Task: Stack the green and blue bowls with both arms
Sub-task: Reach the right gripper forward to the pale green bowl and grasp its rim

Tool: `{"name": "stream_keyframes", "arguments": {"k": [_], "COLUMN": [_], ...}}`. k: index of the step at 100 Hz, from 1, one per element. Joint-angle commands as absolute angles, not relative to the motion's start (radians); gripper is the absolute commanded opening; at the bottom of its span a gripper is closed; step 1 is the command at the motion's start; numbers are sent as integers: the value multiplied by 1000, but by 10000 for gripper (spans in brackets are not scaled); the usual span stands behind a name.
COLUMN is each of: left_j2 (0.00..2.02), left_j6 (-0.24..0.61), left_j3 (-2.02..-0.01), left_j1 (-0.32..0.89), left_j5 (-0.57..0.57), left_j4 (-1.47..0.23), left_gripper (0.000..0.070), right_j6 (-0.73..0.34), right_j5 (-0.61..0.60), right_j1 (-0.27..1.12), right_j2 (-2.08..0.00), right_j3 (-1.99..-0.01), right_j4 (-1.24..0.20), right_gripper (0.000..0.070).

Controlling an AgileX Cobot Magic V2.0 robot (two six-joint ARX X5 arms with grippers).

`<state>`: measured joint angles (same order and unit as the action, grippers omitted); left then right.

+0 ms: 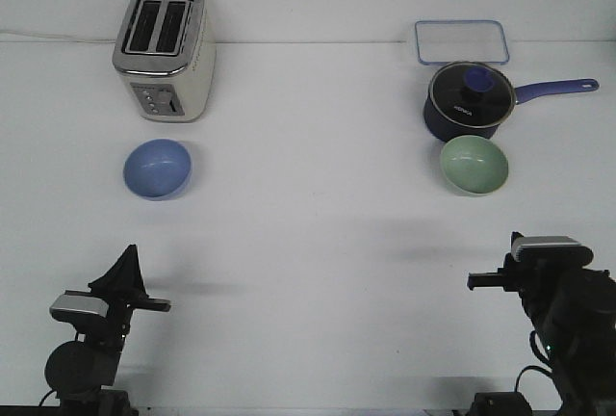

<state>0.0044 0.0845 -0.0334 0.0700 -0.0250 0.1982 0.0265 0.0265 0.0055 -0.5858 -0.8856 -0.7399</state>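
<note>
We note a toaster [162, 50] behind the blue bowl [157, 168], a saucepan [469, 100] touching the green bowl [474, 164]; lid lettering unreadable; left hand [123, 272] and right hand [486, 281] closed and empty.

Bright, even, diffuse light from overhead; white surface [308, 272] reads pale grey w/ a cool tint. Shadows soft and faint: thin rim under blue bowl [157, 168] at 6 o'clock, same under green bowl [474, 164]. Broad dim smudges on surface near both arms, at 3 o'clock of left arm [96, 325] and 9 o'clock of right arm [558, 291]. Small glare patches on glass lid of saucepan [467, 98] and chrome top of toaster [164, 50]. Low res, slightly soft overall, mild noise. Arms very dark, detail crushed. Back edge of surface looks near straight; little distortion visible.
</note>
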Motion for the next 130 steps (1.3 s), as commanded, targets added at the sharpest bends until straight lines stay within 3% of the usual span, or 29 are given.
{"name": "stream_keyframes", "arguments": {"k": [1,53,60,74,79,105,130], "left_j2": [3,3,3,3,3,3,3], "left_j6": [72,72,72,72,72,72,72], "left_j3": [-14,-14,-14,-14,-14,-14,-14], "left_j1": [70,70,70,70,70,70,70], "left_j5": [-25,-25,-25,-25,-25,-25,-25], "left_j4": [210,210,210,210,210,210,210], "left_gripper": [10,10,11,10,10,10,10], "right_j6": [34,1,1,1,1,-25,-24], "right_j5": [27,27,27,27,27,28,26], "right_j1": [6,6,6,6,6,4,-65], "right_j2": [-631,-715,-715,-715,-715,-756,-1026], "right_j3": [-931,-955,-955,-955,-955,-974,-1110], "right_j4": [-774,-813,-818,-827,-831,-821,-800], "right_gripper": [0,1,70,380,450,454,454]}}
